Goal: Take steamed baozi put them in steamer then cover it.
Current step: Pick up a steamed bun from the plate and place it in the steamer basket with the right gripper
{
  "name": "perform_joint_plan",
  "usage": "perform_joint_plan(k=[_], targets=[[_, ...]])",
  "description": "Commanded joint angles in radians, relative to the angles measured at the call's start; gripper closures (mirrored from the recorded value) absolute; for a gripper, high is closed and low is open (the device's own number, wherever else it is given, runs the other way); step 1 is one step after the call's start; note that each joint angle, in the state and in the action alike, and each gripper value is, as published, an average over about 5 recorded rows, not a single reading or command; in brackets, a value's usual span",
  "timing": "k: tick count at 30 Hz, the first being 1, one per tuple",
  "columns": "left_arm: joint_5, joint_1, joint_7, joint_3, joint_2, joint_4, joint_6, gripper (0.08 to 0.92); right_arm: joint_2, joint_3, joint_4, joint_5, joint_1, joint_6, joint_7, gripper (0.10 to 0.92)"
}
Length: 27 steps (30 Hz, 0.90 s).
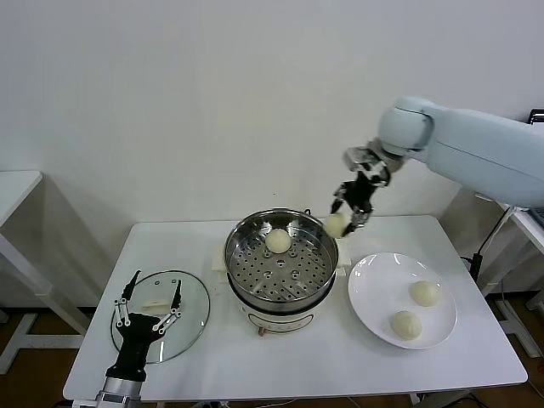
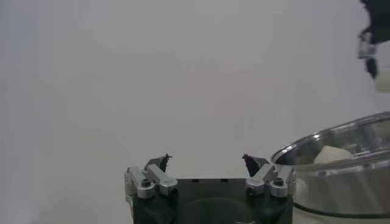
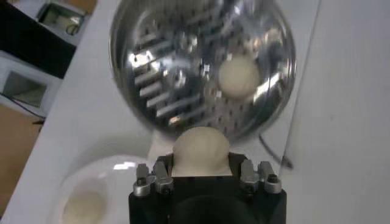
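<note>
My right gripper point(image 1: 341, 223) hangs in the air just beyond the steamer's right rim, shut on a cream-white baozi point(image 3: 201, 152). The steamer point(image 1: 280, 257) is a shiny steel pot with a perforated tray, standing mid-table. One baozi point(image 1: 278, 240) lies on its tray, toward the back. Two more baozi point(image 1: 425, 293) point(image 1: 406, 325) rest on the white plate point(image 1: 374, 285) to the right. My left gripper point(image 1: 150, 306) stands open and empty above the glass lid point(image 1: 189, 316) at the table's front left.
The white table point(image 1: 476, 357) carries everything; its right edge runs close past the plate. A second white table point(image 1: 13, 189) shows at the far left. The steamer's rim point(image 2: 341, 143) appears in the left wrist view.
</note>
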Motion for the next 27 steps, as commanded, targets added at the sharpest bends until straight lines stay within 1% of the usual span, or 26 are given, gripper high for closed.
perform_joint_plan(k=[1, 9, 15, 27], targets=[[0.001, -0.003, 0.000, 0.001, 0.000, 0.005, -0.003, 0.177, 0.256, -0.086, 0.018, 0.132, 0.017, -0.098, 0.108, 0.405], [0.002, -0.006, -0.001, -0.003, -0.006, 0.007, -0.004, 0.177, 0.334, -0.092, 0.002, 0.114, -0.071, -0.138, 0.179, 0.415], [0.001, -0.005, -0.005, -0.016, -0.005, 0.006, 0.000, 0.177, 0.349, -0.083, -0.014, 0.097, -0.122, -0.153, 0.219, 0.429], [-0.004, -0.007, -0.010, -0.021, -0.004, 0.010, 0.000, 0.177, 0.366, -0.078, -0.046, 0.067, -0.171, -0.164, 0.252, 0.426]])
